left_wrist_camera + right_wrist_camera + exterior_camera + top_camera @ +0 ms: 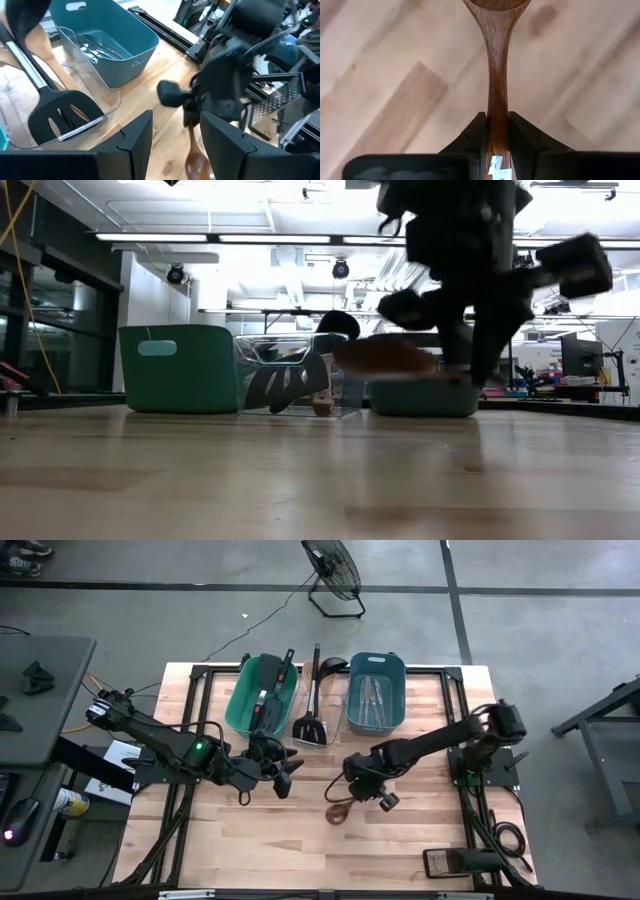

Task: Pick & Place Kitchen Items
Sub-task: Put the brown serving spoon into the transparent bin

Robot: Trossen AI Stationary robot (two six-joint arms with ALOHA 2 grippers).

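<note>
**Wooden spoon pinched by its handle**

The right hand (495, 132) is clamped on the spoon (496, 75), fingers tight either side of the slim handle, bowl pointing away over the tabletop (280, 840). It is held near mid-table, apparently just clear of the wood. I judge it light, stiff and smooth; a grip far from the bowl may let it swivel, so hold nearer the neck. The left hand (283, 775) waits alongside, fingers apart, empty. Beyond stand the green bin (240, 705), clear bin (338, 725) and blue bin (390, 710).
</note>
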